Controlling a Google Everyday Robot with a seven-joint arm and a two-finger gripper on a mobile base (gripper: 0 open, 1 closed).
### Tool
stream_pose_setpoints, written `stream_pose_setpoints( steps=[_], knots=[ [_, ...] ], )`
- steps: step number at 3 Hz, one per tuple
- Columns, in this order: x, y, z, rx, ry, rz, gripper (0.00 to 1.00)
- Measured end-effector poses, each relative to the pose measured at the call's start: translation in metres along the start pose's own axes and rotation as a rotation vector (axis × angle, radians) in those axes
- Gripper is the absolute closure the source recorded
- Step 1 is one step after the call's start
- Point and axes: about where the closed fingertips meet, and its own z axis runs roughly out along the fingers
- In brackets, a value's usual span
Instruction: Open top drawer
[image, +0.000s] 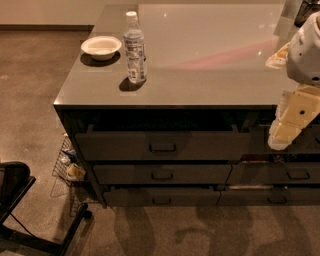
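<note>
The top drawer (162, 144) is the wide dark grey front just under the countertop, with a small bar handle (162, 148) at its middle. Its front stands a little forward of the drawers below, and a dark gap shows between it and the counter edge. The inside is in shadow. My gripper (281, 136) hangs from the white arm (306, 47) at the right edge of the view. It sits in front of the narrower right column, to the right of the top drawer's end and well away from the handle. It holds nothing that I can see.
A water bottle (135, 49) and a white bowl (101, 47) stand on the grey countertop (200, 55). Two shallower drawers (162, 174) lie below. A wire basket (70, 169) sits on the floor at the left, with a black chair base (20, 200) nearby.
</note>
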Motion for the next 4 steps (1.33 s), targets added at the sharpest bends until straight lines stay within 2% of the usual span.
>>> stream_pose_setpoints(
  steps=[1, 2, 3, 4],
  knots=[
    [0.0, 0.0, 0.0, 0.0, 0.0, 0.0, 0.0],
    [0.003, -0.006, 0.012, 0.008, -0.007, -0.032, 0.0],
    [0.009, -0.011, 0.044, -0.074, 0.021, -0.025, 0.0],
    [0.009, -0.011, 0.044, -0.074, 0.021, -0.025, 0.0]
  ],
)
